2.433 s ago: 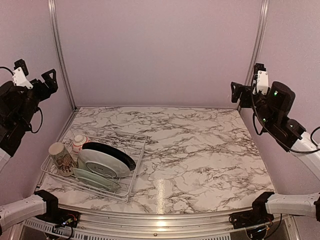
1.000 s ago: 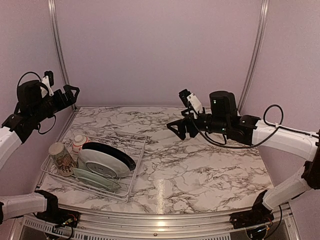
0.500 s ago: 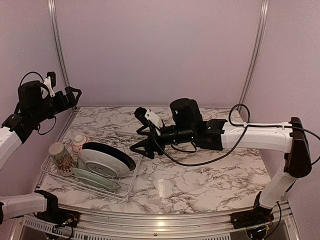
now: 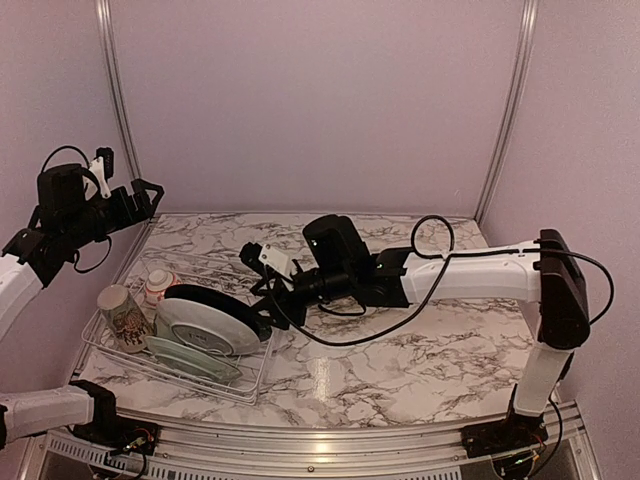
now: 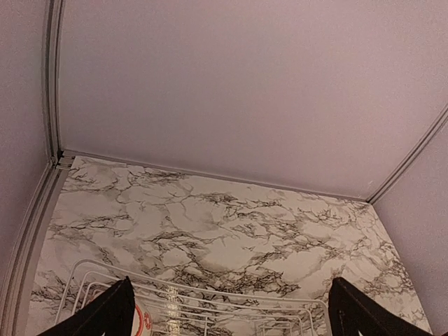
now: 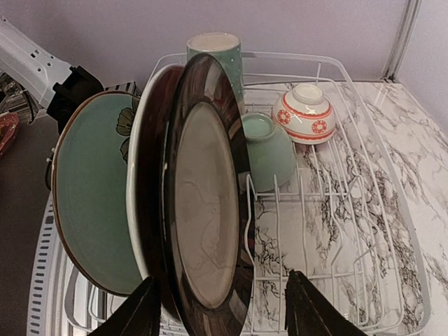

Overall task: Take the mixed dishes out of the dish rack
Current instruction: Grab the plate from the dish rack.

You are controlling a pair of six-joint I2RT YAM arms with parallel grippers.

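While the left gripper (image 4: 143,198) hangs high with its fingers spread wide, the dish rack (image 4: 262,268) lies below and ahead of it. Some of the rack's wires show between its fingertips in the left wrist view. The right gripper (image 4: 258,288) is stretched out level at the rack's side, jaws apart. Ahead and left of its fingers a pale green plate (image 6: 91,203) stands upright, then a white-rimmed plate (image 6: 143,175). The large black plate (image 6: 210,203) is centred between the fingers; whether they touch it I cannot tell. Beyond it stands the mug (image 6: 217,52). A green bowl (image 6: 269,150) and a red-and-white bowl (image 6: 303,112) rest ahead to the right.
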